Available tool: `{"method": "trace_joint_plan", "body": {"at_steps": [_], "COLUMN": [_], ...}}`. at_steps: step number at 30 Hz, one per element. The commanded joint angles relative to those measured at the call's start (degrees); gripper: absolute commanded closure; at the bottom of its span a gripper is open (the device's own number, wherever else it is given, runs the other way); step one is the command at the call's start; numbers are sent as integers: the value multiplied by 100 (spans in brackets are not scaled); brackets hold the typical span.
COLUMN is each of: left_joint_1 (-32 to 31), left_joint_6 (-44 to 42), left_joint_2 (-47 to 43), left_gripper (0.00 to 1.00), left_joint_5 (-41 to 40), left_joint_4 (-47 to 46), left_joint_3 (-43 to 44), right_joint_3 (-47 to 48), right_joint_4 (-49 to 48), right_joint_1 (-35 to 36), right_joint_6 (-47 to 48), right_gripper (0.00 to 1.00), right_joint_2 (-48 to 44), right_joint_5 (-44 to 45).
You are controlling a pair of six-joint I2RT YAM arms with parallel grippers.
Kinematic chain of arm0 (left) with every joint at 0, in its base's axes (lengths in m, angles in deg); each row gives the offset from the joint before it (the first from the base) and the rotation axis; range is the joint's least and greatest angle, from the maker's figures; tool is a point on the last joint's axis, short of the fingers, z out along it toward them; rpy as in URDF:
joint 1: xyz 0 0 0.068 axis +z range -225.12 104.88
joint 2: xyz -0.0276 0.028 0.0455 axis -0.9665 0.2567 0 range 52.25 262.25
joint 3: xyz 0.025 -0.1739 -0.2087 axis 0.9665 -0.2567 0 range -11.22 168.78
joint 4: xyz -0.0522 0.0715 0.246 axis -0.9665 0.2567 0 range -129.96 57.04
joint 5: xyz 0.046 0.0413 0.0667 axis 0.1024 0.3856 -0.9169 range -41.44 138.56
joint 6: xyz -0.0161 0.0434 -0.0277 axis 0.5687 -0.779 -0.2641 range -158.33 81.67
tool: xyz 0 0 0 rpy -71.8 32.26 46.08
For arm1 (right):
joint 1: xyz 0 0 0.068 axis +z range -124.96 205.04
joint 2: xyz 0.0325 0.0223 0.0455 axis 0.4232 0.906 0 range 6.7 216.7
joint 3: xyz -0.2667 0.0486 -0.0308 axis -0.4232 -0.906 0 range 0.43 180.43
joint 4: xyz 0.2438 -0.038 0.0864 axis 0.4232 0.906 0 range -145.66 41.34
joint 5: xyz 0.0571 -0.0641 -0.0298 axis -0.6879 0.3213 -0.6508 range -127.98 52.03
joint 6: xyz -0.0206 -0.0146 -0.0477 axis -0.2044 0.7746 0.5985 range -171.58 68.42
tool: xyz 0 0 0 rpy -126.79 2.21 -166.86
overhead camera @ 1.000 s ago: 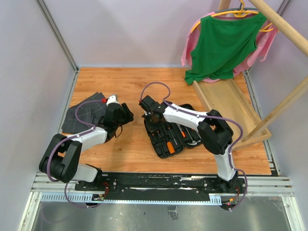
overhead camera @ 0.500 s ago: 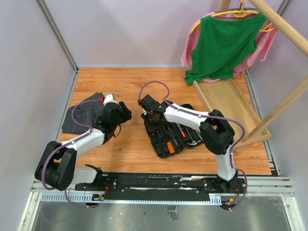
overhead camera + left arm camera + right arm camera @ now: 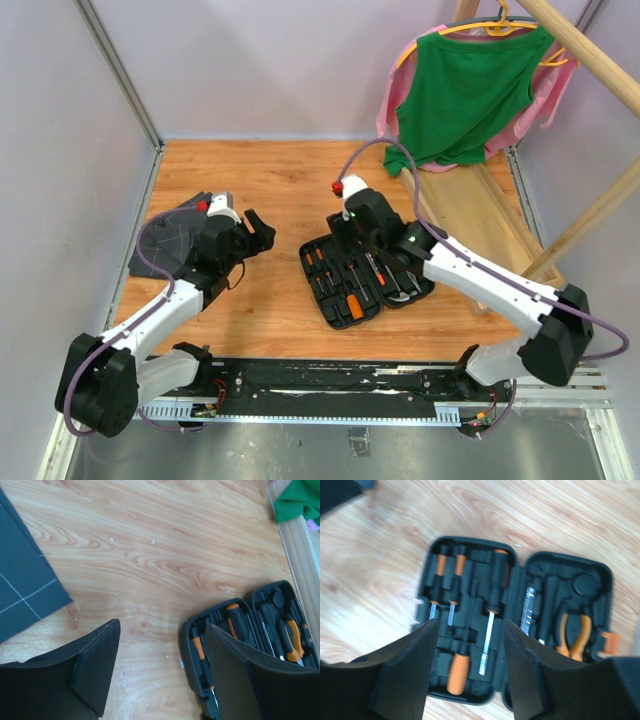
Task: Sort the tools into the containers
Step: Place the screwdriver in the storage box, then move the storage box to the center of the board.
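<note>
Warm wood-grain tabletop (image 3: 270,180) fills the enclosure, and near its middle we see the black tool case (image 3: 472,565) lying open, both halves face up. Thin screwdrivers (image 3: 441,565) with orange and black handles sit in the moulded slots of one half. Orange-handled pliers (image 3: 575,630) sit in the other, by the orange latch (image 3: 609,641). We spot no loose tool on the wood.

Our right gripper (image 3: 470,625) hangs directly above the screwdriver half, fingers spread with nothing between them. Our left gripper (image 3: 162,630) is likewise parted and empty, over bare wood between the folded grey cloth (image 3: 165,240) and the case.

We judge the case stiff, smooth-walled and weighted by the steel inside, so a low push would likely slide it rather than lift it. Should it need closing, the outer rim of one half looks the best hold, with the other arm steadying the opposite half. The screwdrivers are slim and slick along the shaft, so we would pinch them by the handles.

Room is generous to the left and on the far side. The long wooden tray (image 3: 480,210) lies close beside the pliers half, so that side is tighter.
</note>
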Motion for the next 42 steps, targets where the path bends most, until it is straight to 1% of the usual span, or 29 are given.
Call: {"method": "trace_joint_plan", "body": {"at_steps": [1,5,7,10,16,19,23,28,35,36,42], "left_joint_1": [18,10,10,-117,-903,-1197,-1521,-1904,-2132,-2144,-2144], "left_joint_6": [-37,132,300,550,890,1107,1589,2034,2286,2337,2304], "left_joint_2": [-359,-477,-393,-234,94,235,329,692,1348,1454,1495], "left_gripper": [27,26,26,28,29,31,32,32,40,47,62], "left_joint_5": [565,927,1112,1373,1027,847,694,732,871,858,681], "left_joint_4": [358,504,637,625,575,653,598,153,-304,-509,-745], "left_joint_3": [-33,-98,-98,-154,-92,-101,-312,-511,-468,-481,-478], "right_joint_3": [-921,-1675,-1938,-2301,-2942,-3274,-3704,-3974,-4043,-4103,-4183], "right_joint_4": [-186,-326,-340,-335,-399,-547,-800,-964,-967,-964,-1048], "right_joint_1": [-234,-516,-720,-1095,-2105,-2600,-3026,-3418,-3542,-3560,-3588], "right_joint_6": [169,99,27,-154,-636,-814,-988,-1036,-996,-1038,-1143], "right_gripper": [41,32,30,24,19,16,9,7,7,7,7], "right_joint_2": [-736,-1382,-1622,-1937,-2297,-2460,-2716,-2980,-3092,-3133,-3164], "right_joint_5": [909,1137,1194,1144,437,-97,-586,-1036,-1285,-1311,-1405]}}
